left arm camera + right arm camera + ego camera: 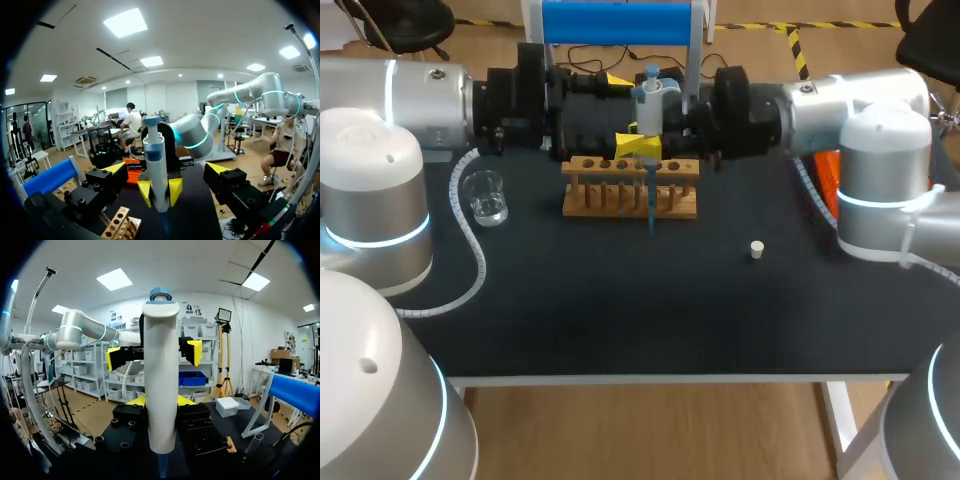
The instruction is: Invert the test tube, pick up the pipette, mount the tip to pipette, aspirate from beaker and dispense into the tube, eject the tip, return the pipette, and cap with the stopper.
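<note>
Black counter point(620, 310) with a white, blue-topped plastic pipette point(648, 100) held upright over a light wooden tube rack point(630, 198).
Nearest, a small white stopper point(757, 249) is seen, then a clear glass beaker point(485, 195); beyond, the pipette is clamped by the right pincer point(160, 401), the left pincer point(166, 168) spread apart around it.
</note>
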Robot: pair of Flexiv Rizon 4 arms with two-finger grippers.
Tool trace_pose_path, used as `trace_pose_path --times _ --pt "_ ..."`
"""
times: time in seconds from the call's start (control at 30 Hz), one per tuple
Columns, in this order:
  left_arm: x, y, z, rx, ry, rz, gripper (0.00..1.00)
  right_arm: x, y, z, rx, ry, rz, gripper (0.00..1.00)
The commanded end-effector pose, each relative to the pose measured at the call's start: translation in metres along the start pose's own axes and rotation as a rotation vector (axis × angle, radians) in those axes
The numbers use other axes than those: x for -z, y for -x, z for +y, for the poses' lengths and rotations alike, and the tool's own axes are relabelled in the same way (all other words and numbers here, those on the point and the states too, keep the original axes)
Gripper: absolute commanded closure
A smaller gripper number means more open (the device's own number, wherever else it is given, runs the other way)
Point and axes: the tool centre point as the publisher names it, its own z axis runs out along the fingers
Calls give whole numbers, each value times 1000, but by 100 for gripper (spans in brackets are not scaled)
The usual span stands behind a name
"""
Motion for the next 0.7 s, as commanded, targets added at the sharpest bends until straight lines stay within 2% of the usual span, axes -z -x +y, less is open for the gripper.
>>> trace_pose_path --times 0.03,0.23,0.47,0.7 --pt "-1 0 1 -1 -2 -2 0 30 -2 -1 4 -7 23 100" --pt "-1 0 1 -1 -2 -2 0 70 4 -1 12 -34 46 100" --pt "-1 0 1 -1 -2 -2 0 131 21 1 -6 -67 23 100" --pt "-1 0 1 -1 -2 -2 0 190 36 9 -26 -38 1 100"
